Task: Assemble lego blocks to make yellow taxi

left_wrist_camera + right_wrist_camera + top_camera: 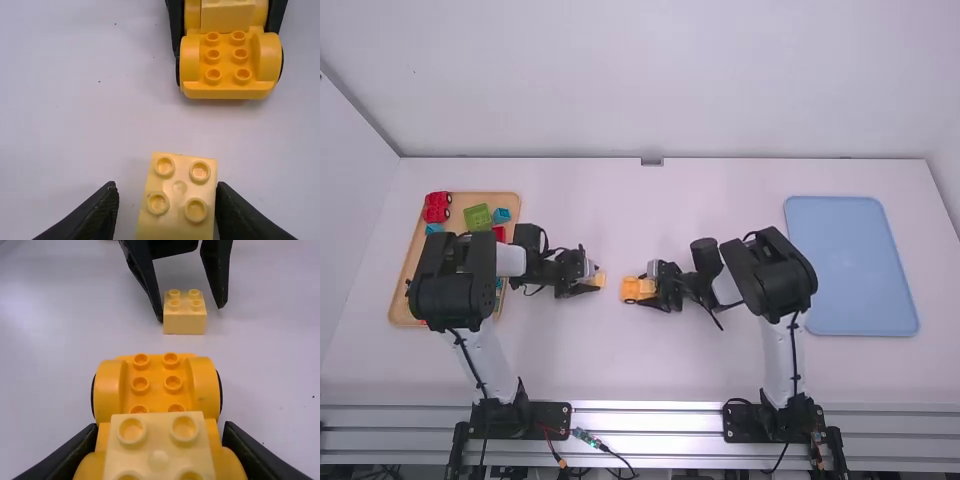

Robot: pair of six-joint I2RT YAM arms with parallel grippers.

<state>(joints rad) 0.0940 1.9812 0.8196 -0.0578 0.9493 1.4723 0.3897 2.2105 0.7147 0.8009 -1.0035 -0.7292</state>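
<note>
In the high view my left gripper (590, 281) stands left of the middle, around a pale yellow block (599, 280). The left wrist view shows that block (179, 187) between the open fingers of my left gripper (167, 197), close to one finger with a gap at the other. Facing it, my right gripper (650, 287) holds the orange-yellow car base (634, 289). From the right wrist, my right gripper (160, 437) is shut on the car base (156, 382), with a second pale yellow block (159, 445) on its near part and bare studs beyond.
A wooden tray (395, 300) with red, green and blue blocks lies at the left, partly under the left arm. A blue tray (852, 265) lies at the right, beyond the right arm. A short stretch of white table (612, 330) separates the two grippers.
</note>
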